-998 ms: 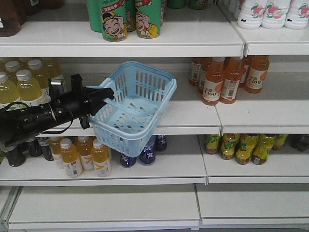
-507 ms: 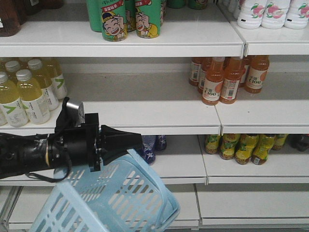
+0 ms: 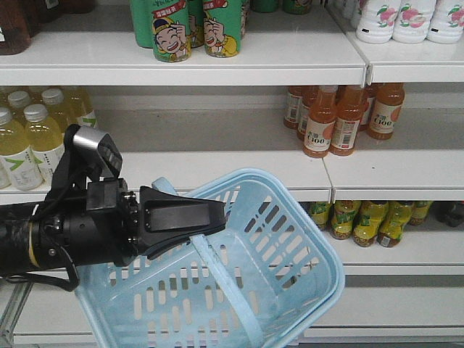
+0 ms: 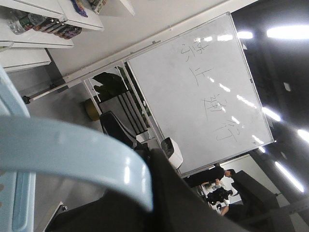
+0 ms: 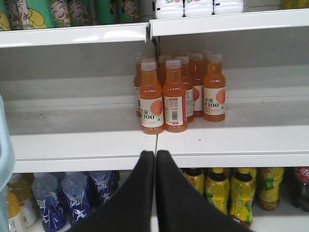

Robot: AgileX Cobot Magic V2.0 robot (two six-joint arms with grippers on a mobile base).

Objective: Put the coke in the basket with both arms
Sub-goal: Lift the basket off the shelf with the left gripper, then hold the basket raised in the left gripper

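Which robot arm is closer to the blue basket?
Left. The left gripper is clamped on the handle of the basket. The right gripper is apart from it, shut and facing the orange bottles, with only the basket's edge at the left of its view.

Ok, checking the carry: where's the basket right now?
Front view, lower middle: the basket hangs tilted, its handle in the left gripper, in front of the lower shelves.

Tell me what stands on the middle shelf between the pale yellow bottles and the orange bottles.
Nothing. In the front view, the stretch of middle shelf between the pale yellow bottles and the orange bottles is bare.
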